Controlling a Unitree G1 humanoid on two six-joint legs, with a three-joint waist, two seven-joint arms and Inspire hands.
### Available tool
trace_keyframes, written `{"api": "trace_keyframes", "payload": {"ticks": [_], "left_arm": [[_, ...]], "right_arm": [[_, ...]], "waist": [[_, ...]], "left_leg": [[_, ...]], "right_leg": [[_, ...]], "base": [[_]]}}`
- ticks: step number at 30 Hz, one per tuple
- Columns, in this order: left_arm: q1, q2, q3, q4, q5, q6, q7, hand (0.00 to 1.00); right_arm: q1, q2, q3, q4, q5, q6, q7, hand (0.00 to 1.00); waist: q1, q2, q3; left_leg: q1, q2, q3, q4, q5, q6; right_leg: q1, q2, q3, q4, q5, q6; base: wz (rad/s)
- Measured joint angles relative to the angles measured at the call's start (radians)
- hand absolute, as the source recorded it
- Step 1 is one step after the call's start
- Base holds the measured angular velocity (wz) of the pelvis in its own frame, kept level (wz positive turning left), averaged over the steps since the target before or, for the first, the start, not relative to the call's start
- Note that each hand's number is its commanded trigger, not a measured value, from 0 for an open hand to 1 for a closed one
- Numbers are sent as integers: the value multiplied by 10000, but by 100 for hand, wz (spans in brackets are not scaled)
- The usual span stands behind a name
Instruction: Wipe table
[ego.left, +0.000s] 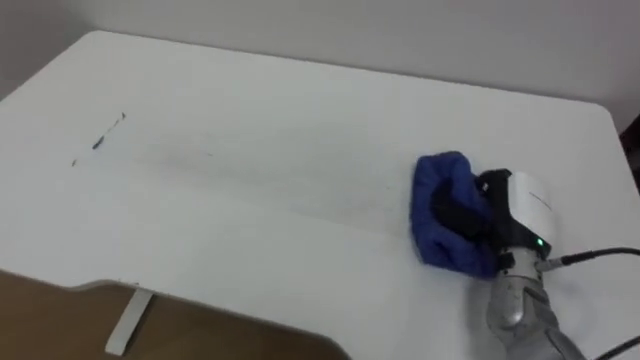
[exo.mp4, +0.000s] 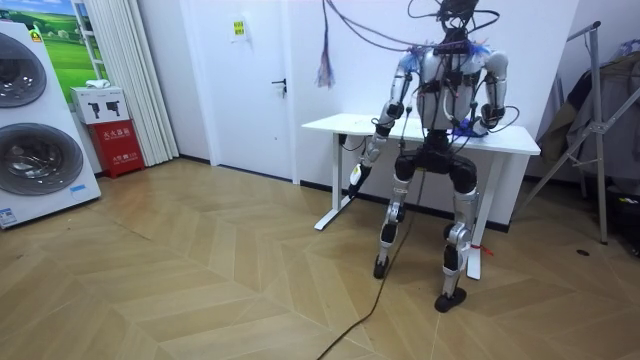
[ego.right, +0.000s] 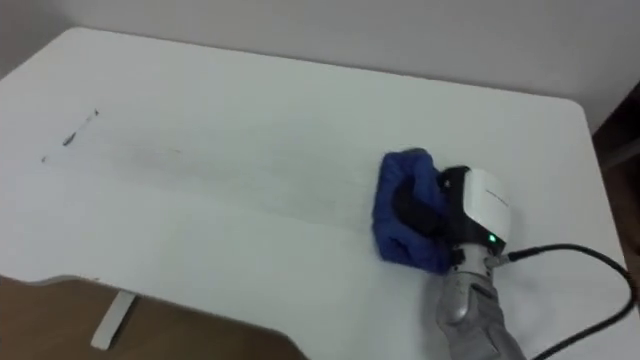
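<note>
One blue cloth (ego.left: 440, 205) against right hand (ego.left: 525, 205); ink marks (ego.left: 100, 142) at table (ego.left: 300, 110) left.

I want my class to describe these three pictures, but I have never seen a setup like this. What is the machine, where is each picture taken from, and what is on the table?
The machine is a humanoid robot that stands on two legs and has two arms with hands. The room view comes from a camera standing in the room. It shows the robot from behind, standing at a white table. The two eye views come from a camera on the robot's head, looking down at the tabletop. In them its right hand rests on a blue cloth near the table's right end, and the cloth folds up around the hand. A few small dark marks lie towards the far left of the tabletop. Its left hand hangs down beside the table.
</note>
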Motion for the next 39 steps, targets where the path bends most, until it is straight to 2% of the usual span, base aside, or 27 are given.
{"api": "trace_keyframes", "payload": {"ticks": [1,3,5,6,7,10,14,16,18,24,29,34,39], "left_arm": [[-147,8,3,-222,-73,6,178,0],[-316,26,-6,-341,-285,-7,313,0],[-283,-44,-52,-641,-384,-29,308,0],[-263,-69,-106,-698,-513,-78,307,0],[-258,-61,-189,-722,-801,-117,307,0],[-177,-40,-201,-739,-1248,-182,300,0],[-58,-32,-223,-751,-1364,-298,256,0],[-90,-25,-224,-796,-1341,-297,57,0],[-100,-49,-225,-801,-1354,-294,-31,0],[54,-140,-238,-905,-1364,-322,-118,0],[87,-301,-252,-1012,-1376,-578,-123,0],[153,-299,-252,-962,-1377,-899,-175,0],[233,-301,-242,-782,-1379,-1000,-319,0]], "right_arm": [[-27,85,128,54,2,-16,-175,100],[-51,108,287,146,3,-49,-348,100],[-22,94,424,166,33,-242,-425,100],[62,96,474,172,44,-364,-493,80],[146,102,505,174,-25,-507,-603,0],[241,113,610,234,-61,-654,-746,0],[281,91,661,203,-26,-667,-873,0],[364,60,655,96,-104,-576,-858,0],[452,64,649,-29,-326,-462,-834,0],[758,48,656,-747,-448,-331,-366,0],[1113,-39,652,-1441,-369,-305,-184,0],[1332,-369,652,-2292,-338,-324,14,0],[1328,-376,651,-2802,-326,-330,164,0]], "waist": [[-138,-104,-32],[-234,-188,-51],[-414,-216,-64],[-491,-217,-66],[-526,-217,-65],[-587,-200,-52],[-637,-200,-54],[-725,-208,-58],[-808,-227,-68],[-963,-293,-78],[-1042,-313,-74],[-990,-333,-6],[-943,-432,57]], "left_leg": [[-1,-44,-5,-178,110,6],[15,-66,-45,-333,215,-25],[27,-70,-55,-363,231,-37],[62,-77,-54,-372,229,-38],[113,-78,-38,-403,224,-41],[350,-92,16,-586,215,-46],[447,-128,49,-741,218,-47],[444,-165,-119,-785,228,-58],[486,-202,-200,-836,251,-61],[786,-250,-198,-1188,381,-86],[861,-251,-199,-1234,385,-87],[908,-253,-204,-1238,385,-87],[896,-272,-196,-1238,385,-87]], "right_leg": [[-2,-2,-47,-120,51,1],[1,9,-129,-168,67,-14],[51,35,-179,-261,76,-24],[78,34,-187,-272,79,-22],[101,33,-209,-276,91,-15],[261,15,-368,-341,129,9],[370,-5,-536,-469,162,20],[509,-12,-875,-505,165,26],[604,-11,-975,-582,163,29],[752,-13,-974,-632,167,37],[799,-13,-952,-631,168,36],[849,-15,-943,-631,168,35],[829,-39,-949,-628,167,37]], "base": [[9],[10],[5],[0],[0],[-4],[1],[18],[16],[1],[0],[0],[0]]}}
